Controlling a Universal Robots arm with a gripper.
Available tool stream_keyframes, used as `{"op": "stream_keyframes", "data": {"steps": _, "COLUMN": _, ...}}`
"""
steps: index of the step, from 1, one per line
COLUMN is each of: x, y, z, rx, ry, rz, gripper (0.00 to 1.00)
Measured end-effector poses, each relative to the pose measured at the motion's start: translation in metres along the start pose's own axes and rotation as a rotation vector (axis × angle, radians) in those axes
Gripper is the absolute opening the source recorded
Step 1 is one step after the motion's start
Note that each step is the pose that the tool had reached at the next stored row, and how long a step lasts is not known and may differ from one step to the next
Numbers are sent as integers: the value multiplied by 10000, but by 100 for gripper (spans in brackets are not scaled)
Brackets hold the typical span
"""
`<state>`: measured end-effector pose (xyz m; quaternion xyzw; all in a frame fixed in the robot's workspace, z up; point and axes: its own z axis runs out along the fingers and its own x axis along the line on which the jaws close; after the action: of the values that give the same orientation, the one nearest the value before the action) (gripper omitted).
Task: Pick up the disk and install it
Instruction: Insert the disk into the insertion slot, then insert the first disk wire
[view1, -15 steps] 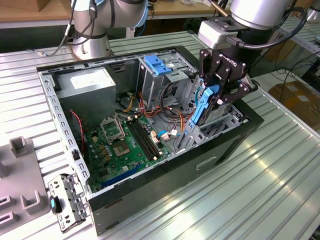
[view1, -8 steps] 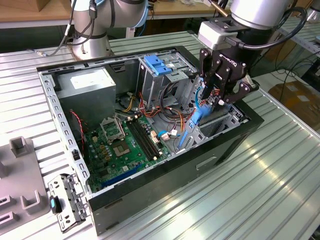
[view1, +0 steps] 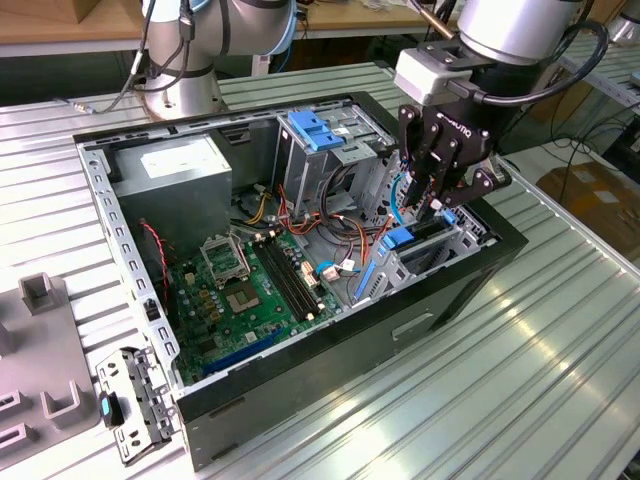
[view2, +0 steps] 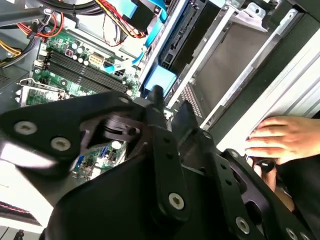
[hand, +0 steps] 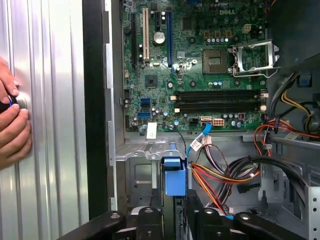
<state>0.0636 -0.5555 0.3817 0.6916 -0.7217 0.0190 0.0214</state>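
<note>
The open computer case (view1: 300, 400) lies on the ribbed metal table. My gripper (view1: 432, 205) hangs over the drive bay at the exterior view's right end of the case. Its fingers are closing around the disk (view1: 400, 238), which stands edge-on in the bay's metal frame. In the first wrist view the disk's blue rail end (hand: 175, 177) sticks out just beyond my gripper (hand: 178, 220). The second wrist view shows the same blue end (view2: 161, 80) past the black fingers (view2: 156, 115). Most of the disk's body is hidden by the frame and the fingers.
Inside the case are the green motherboard (view1: 250, 290), a grey power supply box (view1: 175, 165), loose red and orange cables (view1: 330, 225) and a blue bracket (view1: 315, 130) on the rear cage. A person's hand (hand: 12, 125) rests on the table beside the case. A loose metal bracket (view1: 135, 400) lies nearby.
</note>
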Motion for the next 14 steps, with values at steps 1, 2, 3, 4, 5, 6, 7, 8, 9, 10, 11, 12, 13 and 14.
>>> {"op": "stream_keyframes", "data": {"steps": 1, "x": -1, "y": 0, "z": 22, "rx": 0, "ry": -1, "rz": 0, "gripper": 30}}
{"op": "stream_keyframes", "data": {"steps": 2, "x": -3, "y": 0, "z": 52, "rx": 0, "ry": -1, "rz": 1, "gripper": 24}}
{"op": "stream_keyframes", "data": {"steps": 3, "x": -5, "y": 0, "z": 79, "rx": 0, "ry": -1, "rz": 0, "gripper": 18}}
{"op": "stream_keyframes", "data": {"steps": 4, "x": -6, "y": 0, "z": 97, "rx": 0, "ry": -1, "rz": 0, "gripper": 12}}
{"op": "stream_keyframes", "data": {"steps": 5, "x": -7, "y": 0, "z": 112, "rx": 1, "ry": -2, "rz": 1, "gripper": 12}}
{"op": "stream_keyframes", "data": {"steps": 6, "x": -7, "y": 0, "z": 113, "rx": 0, "ry": 1, "rz": 0, "gripper": 11}}
{"op": "stream_keyframes", "data": {"steps": 7, "x": -7, "y": 0, "z": 113, "rx": 0, "ry": 1, "rz": 0, "gripper": 11}}
{"op": "stream_keyframes", "data": {"steps": 8, "x": -7, "y": 0, "z": 113, "rx": 0, "ry": 2, "rz": 0, "gripper": 11}}
{"op": "stream_keyframes", "data": {"steps": 9, "x": -7, "y": 0, "z": 114, "rx": 0, "ry": 0, "rz": 0, "gripper": 11}}
{"op": "stream_keyframes", "data": {"steps": 10, "x": -7, "y": 0, "z": 115, "rx": 0, "ry": -1, "rz": 1, "gripper": 11}}
{"op": "stream_keyframes", "data": {"steps": 11, "x": -7, "y": 0, "z": 115, "rx": 0, "ry": 0, "rz": 1, "gripper": 11}}
{"op": "stream_keyframes", "data": {"steps": 12, "x": -7, "y": 0, "z": 115, "rx": 0, "ry": 0, "rz": 1, "gripper": 11}}
{"op": "stream_keyframes", "data": {"steps": 13, "x": -7, "y": 0, "z": 116, "rx": 0, "ry": 0, "rz": 1, "gripper": 11}}
{"op": "stream_keyframes", "data": {"steps": 14, "x": -7, "y": 0, "z": 116, "rx": 0, "ry": -1, "rz": 1, "gripper": 11}}
